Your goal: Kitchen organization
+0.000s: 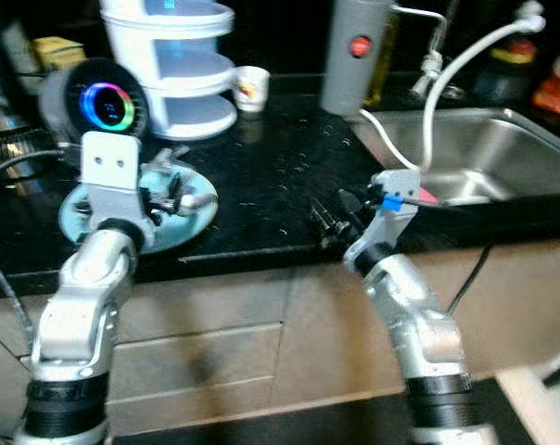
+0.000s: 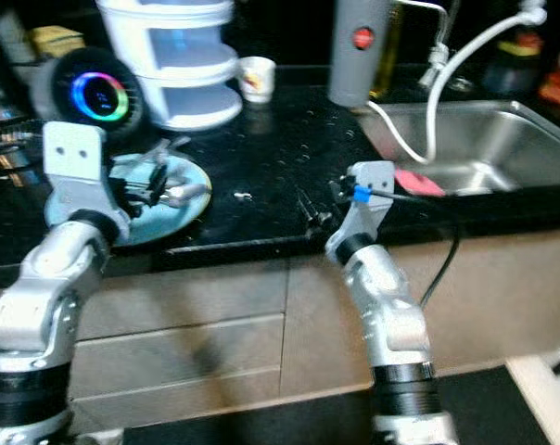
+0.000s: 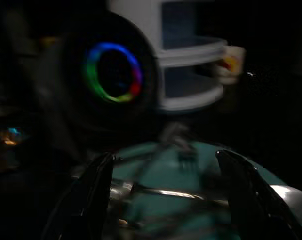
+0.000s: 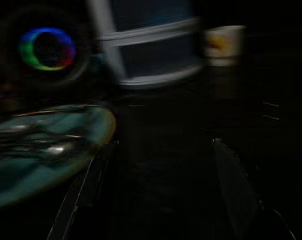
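While the head camera looks down on the black countertop, I read the scene from the left. At the far left a dark round speaker with a rainbow ring of light stands on the counter, and just right of it a white tiered container with bluish shelves. Nearer to me, in front of the speaker, a pale blue plate lies flat with metal cutlery on it; I cannot tell the pieces apart. My left gripper hovers over the near part of that plate, its fingers spread wide with the plate and a shiny utensil between them, gripping nothing that I can see.

Right of the tiered container a small white cup with a printed mark stands at the far edge of the counter. Further right a tall grey cylinder with a red button stands near the corner of the steel sink, and a white hose arcs over the basin. A pink thing lies in the sink; what it is I cannot tell.

My right gripper sits low at the near edge of the counter, left of the sink, its fingers set wide apart and empty, pointing across the dark surface toward the plate.
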You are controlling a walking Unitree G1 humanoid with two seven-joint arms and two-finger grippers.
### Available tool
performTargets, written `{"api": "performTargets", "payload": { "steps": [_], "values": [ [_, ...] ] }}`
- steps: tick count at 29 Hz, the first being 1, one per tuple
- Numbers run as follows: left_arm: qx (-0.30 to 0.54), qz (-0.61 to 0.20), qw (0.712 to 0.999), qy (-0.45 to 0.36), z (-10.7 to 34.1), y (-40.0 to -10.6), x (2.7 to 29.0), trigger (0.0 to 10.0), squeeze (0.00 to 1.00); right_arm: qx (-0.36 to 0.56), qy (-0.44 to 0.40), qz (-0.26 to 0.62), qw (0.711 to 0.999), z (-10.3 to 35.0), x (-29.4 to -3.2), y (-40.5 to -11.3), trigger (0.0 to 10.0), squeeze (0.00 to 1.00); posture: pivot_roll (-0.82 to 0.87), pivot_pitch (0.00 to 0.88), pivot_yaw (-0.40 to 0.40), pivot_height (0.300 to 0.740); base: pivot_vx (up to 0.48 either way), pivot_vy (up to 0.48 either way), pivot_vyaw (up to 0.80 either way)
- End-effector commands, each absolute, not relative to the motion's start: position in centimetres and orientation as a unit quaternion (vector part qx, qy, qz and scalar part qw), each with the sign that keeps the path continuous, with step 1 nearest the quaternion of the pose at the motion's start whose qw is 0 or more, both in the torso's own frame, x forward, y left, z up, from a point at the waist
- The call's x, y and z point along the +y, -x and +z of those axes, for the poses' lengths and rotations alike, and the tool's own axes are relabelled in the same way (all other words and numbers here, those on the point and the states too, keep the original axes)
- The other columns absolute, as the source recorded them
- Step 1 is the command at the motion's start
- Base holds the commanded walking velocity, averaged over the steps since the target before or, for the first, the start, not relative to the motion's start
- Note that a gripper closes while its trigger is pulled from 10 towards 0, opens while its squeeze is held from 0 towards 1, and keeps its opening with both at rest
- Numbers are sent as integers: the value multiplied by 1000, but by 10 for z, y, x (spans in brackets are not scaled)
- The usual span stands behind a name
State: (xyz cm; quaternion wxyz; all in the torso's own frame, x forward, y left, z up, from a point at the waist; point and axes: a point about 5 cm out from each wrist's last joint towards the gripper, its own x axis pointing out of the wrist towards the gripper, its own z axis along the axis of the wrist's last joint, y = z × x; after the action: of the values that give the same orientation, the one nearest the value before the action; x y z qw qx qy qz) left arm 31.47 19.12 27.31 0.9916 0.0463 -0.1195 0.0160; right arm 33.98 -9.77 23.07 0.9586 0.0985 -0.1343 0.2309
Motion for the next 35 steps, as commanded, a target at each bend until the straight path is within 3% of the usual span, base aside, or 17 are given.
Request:
{"api": "performTargets", "payload": {
  "steps": [1,10,16,21,22,23,35],
  "values": [
    [-121,7,991,-50,273,-314,187,10000,0,-140,-95,219,961,232,-106,-340,10000,0,20,72,7,740,319,0,0],
    [-124,6,991,-54,276,-314,185,10000,0,-139,-95,220,961,231,-105,-340,10000,0,24,63,8,740,309,0,0],
    [-128,17,990,-63,281,-312,183,10000,0,-138,-95,222,960,230,-105,-339,10000,0,25,58,7,740,0,0,0],
    [-81,63,990,-92,277,-315,194,10000,0,-136,-92,226,960,230,-104,-340,10000,0,24,55,5,740,0,0,0],
    [-60,75,992,-82,274,-316,201,10000,43,-135,-91,227,960,230,-104,-340,10000,0,24,55,5,740,0,0,0],
    [-51,81,993,-73,273,-316,204,10000,1000,-135,-91,227,960,230,-105,-341,10000,0,25,59,4,740,0,0,0],
    [29,112,993,-20,255,-316,234,10000,1000,-146,-85,214,962,236,-114,-344,10000,0,21,72,5,740,0,0,0]
  ]
}}
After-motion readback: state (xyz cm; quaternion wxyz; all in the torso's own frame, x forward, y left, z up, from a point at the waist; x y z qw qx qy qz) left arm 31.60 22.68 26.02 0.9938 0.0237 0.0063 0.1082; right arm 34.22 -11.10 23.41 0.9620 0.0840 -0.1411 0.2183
